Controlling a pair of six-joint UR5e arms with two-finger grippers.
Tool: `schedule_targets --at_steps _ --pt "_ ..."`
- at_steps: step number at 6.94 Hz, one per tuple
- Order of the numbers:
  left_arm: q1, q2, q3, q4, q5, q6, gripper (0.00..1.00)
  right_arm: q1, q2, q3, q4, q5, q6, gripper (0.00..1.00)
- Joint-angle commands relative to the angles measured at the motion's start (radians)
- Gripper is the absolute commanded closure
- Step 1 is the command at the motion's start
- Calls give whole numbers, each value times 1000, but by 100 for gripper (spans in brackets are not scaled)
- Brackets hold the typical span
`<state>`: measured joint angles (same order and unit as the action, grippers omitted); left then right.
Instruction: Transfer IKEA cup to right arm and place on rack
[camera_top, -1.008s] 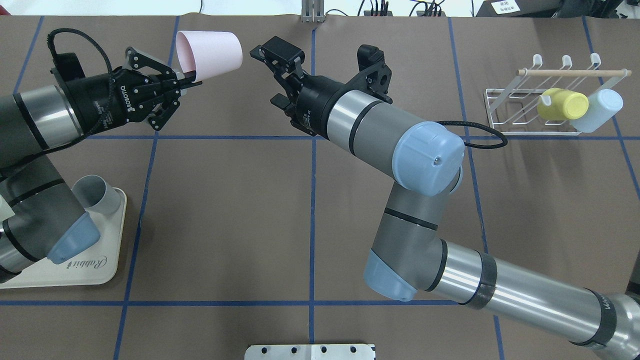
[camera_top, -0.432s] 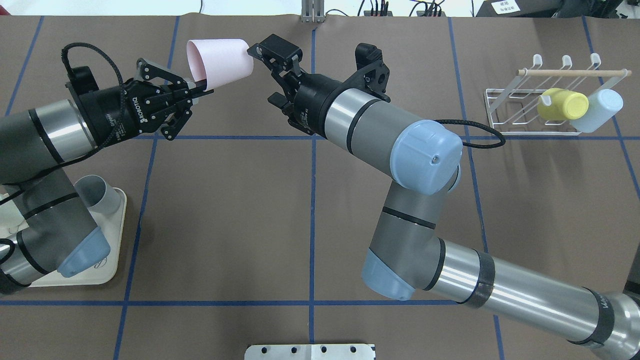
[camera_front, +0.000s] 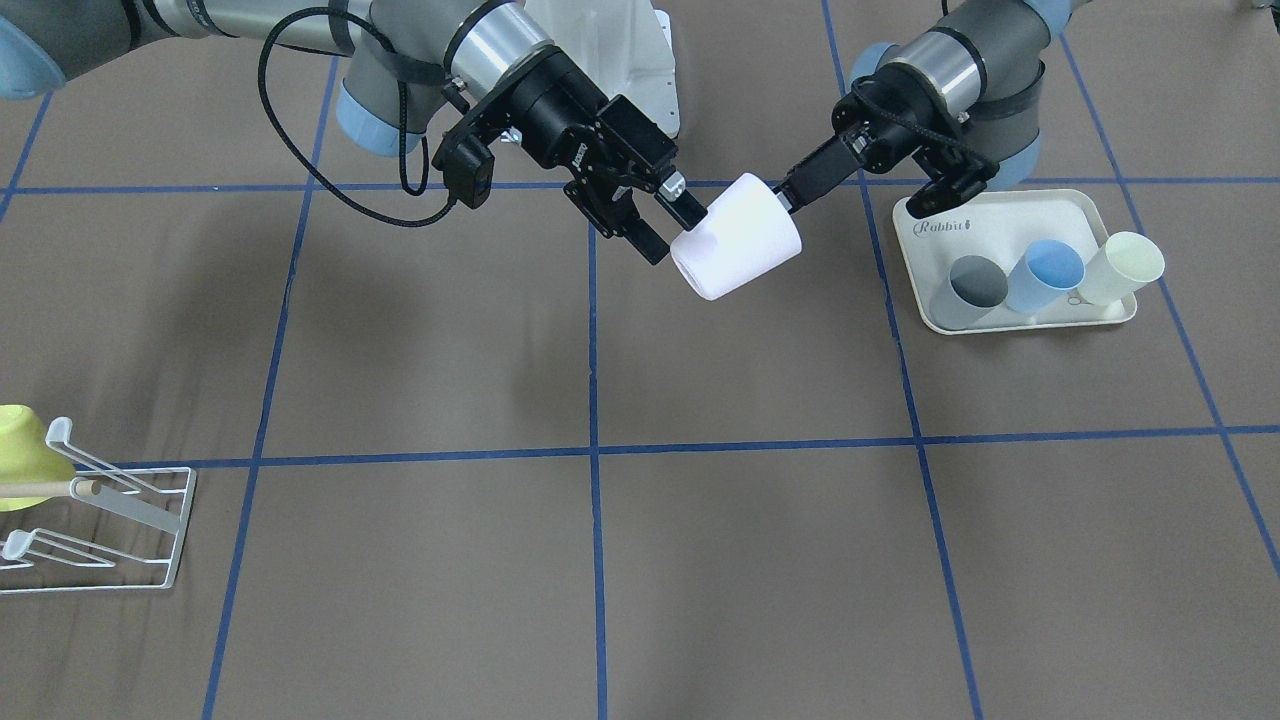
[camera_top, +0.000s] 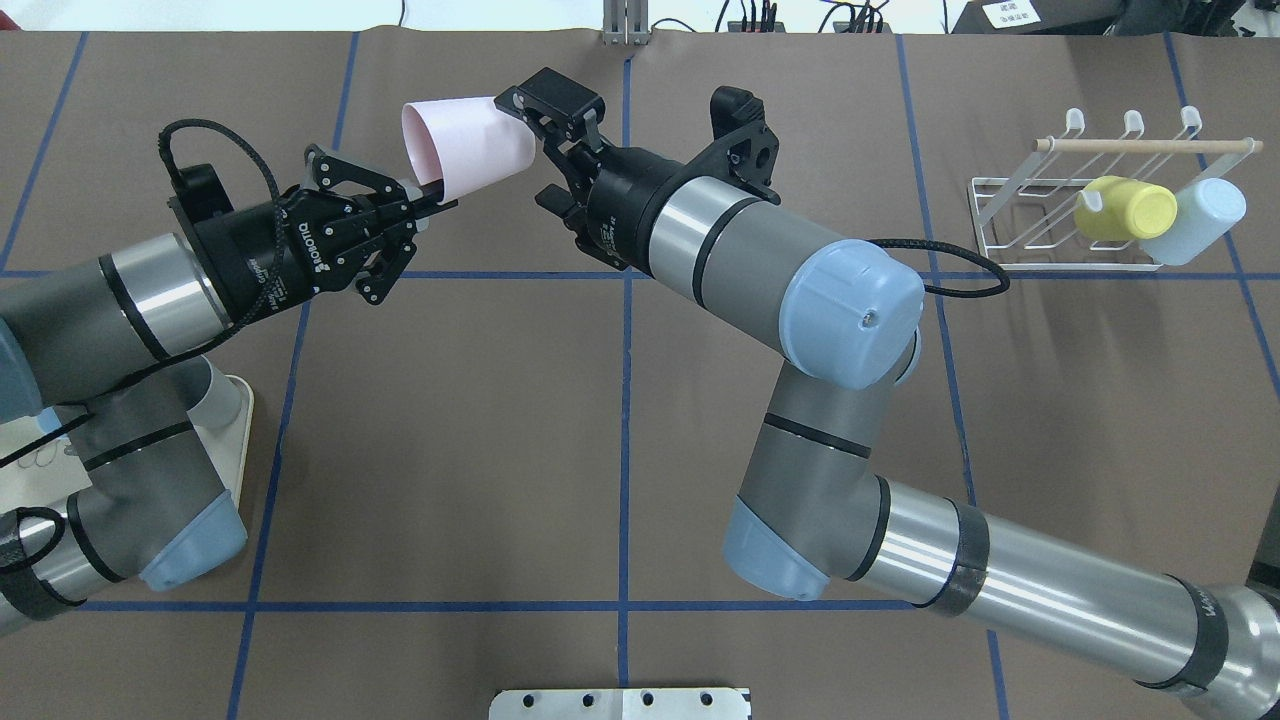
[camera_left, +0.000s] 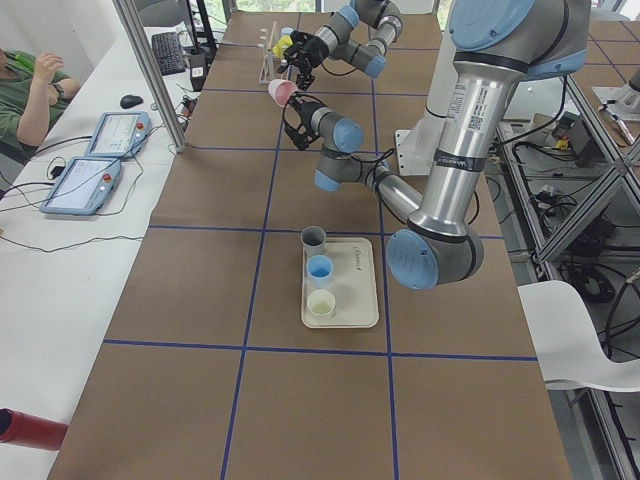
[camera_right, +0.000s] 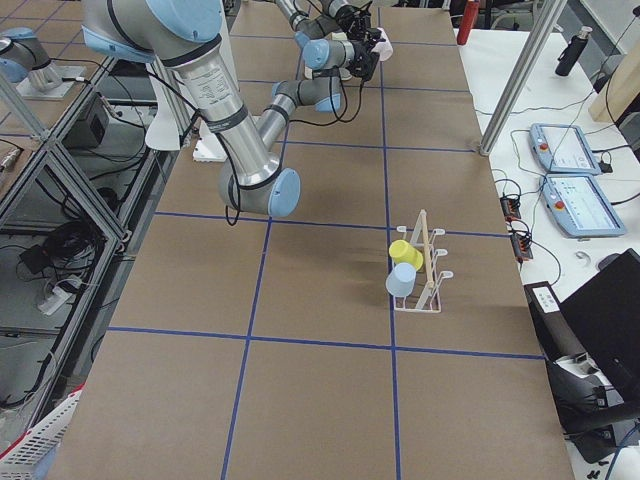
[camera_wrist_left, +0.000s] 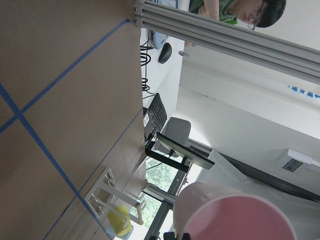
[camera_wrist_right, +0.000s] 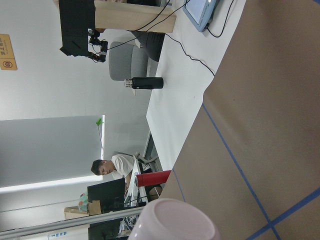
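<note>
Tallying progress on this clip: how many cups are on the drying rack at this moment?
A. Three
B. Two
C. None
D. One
B: the rack holds a yellow cup and a pale blue cup side by side, and nothing else is on it.

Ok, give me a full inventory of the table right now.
table: one, brown with blue grid lines
pink cup: one, pink, airborne between the arms
tray: one, cream, robot's left
grey cup, blue cup, cream cup: one each, on the tray
rack: one, white wire, wooden rod, robot's right
yellow cup, pale blue cup: one each, on the rack
left end effector: one, black, shut on pink cup's rim
right end effector: one, black, open by its base
</note>
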<state>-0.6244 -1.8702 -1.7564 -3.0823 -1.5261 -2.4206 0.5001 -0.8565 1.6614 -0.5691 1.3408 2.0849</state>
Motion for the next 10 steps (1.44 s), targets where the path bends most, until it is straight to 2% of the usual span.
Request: schedule_targets --at_steps 1,5,8,9,10 --pt "28 -6 0 -1 33 0 100 0 1 0 0 0 1 0" --pt "81 -23 0 1 93 2 100 0 2 -12 0 0 1 0" --pt "89 -35 0 4 98 2 100 -2 2 -17 0 0 1 0" --pt "91 -37 0 8 98 2 100 -2 2 -18 0 0 3 5" --pt "92 -46 1 19 96 0 88 -2 2 -17 0 1 33 81"
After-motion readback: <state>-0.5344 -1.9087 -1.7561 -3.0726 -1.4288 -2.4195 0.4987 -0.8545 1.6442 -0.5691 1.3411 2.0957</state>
